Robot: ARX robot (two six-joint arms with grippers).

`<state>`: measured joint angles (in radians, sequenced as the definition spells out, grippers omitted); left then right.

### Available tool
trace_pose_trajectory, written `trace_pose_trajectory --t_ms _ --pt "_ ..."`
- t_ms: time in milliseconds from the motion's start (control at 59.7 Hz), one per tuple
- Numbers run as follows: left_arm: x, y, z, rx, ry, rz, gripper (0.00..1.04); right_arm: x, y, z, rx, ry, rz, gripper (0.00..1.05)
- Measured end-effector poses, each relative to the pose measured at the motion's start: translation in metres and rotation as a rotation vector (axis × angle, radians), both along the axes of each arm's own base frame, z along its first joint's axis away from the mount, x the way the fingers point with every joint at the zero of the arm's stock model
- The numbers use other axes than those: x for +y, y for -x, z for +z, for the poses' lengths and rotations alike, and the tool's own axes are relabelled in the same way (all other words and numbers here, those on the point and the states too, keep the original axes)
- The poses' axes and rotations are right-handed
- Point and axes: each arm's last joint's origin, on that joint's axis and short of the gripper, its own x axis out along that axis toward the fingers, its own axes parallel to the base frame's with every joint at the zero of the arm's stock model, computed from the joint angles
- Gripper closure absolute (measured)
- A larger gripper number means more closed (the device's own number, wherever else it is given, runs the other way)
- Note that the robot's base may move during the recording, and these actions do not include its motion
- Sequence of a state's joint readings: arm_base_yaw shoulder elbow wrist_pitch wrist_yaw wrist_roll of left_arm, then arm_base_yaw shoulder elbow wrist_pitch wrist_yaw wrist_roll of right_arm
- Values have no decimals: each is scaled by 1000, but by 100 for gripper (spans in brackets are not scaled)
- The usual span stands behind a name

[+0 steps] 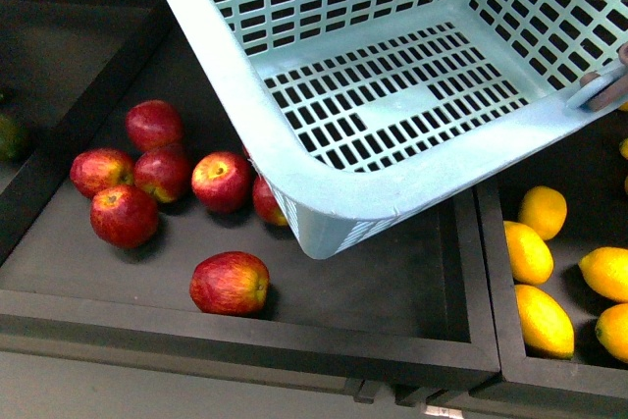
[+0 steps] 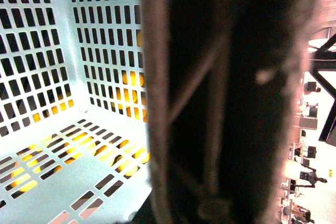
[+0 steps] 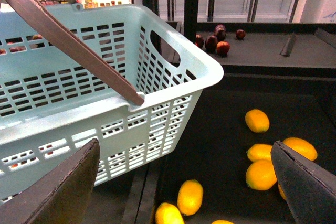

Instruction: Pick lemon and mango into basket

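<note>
jaws of the right gripper (image 3: pixel 184 148) were seen spread wide and empty, hung over the bin (image 1: pixel 559 378) of yellow fruit. the state of the left gripper could not be told. its wrist view was filled by a dark blurred bar, likely a brown handle (image 3: pixel 79 45), with the lattice of the basket (image 1: pixel 294 193) behind it. the basket was held tilted above the wall shared by two bins, and nothing was seen in it.

the lemon (image 3: pixel 190 196) nearest the open jaws lay close to the bin's wall on the basket side, apart from its neighbours. a green fruit, likely a mango, could be partly made out at the left edge of the overhead view. red apples (image 1: pixel 162 174) lay in the neighbouring bin.

the lemon was judged firm and light, with a smooth skin liable to slip and a shape liable to roll. it would best be taken across its short middle, not by the pointed ends. the mango was judged heavier and softer, so a gentler hold at its broadest part would be called for.
</note>
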<state>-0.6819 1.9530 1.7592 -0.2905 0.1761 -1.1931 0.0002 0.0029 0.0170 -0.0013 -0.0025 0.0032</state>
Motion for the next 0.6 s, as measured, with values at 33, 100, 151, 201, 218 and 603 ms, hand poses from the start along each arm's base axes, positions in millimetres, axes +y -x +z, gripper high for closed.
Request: trace_pose_trajectory --t_ms 33,100,151,201,218,603 --pt "0 0 0 0 0 0 101 0 0 0 0 0 0 9" --pt "0 0 0 0 0 0 101 0 0 -1 19 -16 -11 9" --pt "0 0 0 0 0 0 101 -2 -1 -1 187 -97 -94 9" --pt "0 0 0 -1 0 1 101 -9 -5 0 403 -275 -203 9" --pt "0 0 0 -1 0 0 101 -11 -7 1 423 -307 -219 9" --pt "0 -1 0 -3 -1 0 101 -127 -72 9 425 -209 -231 9"
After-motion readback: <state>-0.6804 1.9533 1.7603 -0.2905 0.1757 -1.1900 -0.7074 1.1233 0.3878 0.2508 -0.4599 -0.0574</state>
